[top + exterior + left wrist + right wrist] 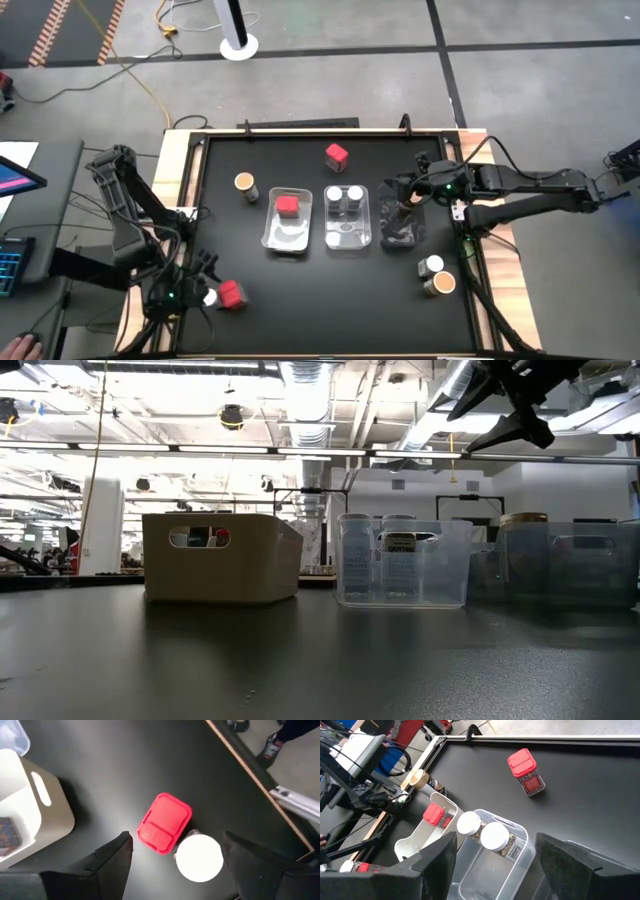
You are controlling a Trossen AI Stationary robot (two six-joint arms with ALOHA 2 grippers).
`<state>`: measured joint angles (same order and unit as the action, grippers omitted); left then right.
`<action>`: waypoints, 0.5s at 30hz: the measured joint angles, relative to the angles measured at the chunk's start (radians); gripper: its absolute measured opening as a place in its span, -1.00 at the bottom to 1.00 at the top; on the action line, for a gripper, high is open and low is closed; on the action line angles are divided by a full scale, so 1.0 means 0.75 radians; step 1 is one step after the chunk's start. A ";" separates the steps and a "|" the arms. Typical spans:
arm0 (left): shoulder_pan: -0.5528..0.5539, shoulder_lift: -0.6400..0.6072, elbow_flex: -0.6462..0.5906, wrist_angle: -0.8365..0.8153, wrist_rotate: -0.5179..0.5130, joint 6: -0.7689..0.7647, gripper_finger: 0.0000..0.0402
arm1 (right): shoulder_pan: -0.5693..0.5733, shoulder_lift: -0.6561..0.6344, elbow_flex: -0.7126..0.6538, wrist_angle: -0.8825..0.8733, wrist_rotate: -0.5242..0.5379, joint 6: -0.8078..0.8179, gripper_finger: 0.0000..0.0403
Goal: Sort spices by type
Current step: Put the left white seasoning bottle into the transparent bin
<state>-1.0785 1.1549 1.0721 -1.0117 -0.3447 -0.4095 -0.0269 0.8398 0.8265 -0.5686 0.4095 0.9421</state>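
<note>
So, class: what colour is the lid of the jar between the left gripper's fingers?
White lid, clearest in the left wrist view.

The left arm is reaching down at the near left corner of the table, its left gripper [197, 291] pointing at the surface with the two dark fingers [112, 857] standing apart and holding nothing. The right arm is stretching in from the right side, bending at the elbow, with the right gripper [405, 200] hanging above the table, its fingers [437, 855] spread wide and nothing sitting between them.
</note>
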 joint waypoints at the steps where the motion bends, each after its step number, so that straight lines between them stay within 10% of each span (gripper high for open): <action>1: 0.000 0.000 0.000 0.012 0.001 -0.001 0.45 | 0.000 0.000 0.000 0.000 0.000 0.000 0.47; 15: 0.000 0.007 -0.051 0.086 0.195 0.311 0.45 | 0.000 0.000 0.000 -0.002 -0.001 -0.011 0.47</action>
<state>-1.0786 1.1600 1.0341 -0.9468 -0.1982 -0.1760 -0.0269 0.8397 0.8265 -0.5697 0.4091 0.9335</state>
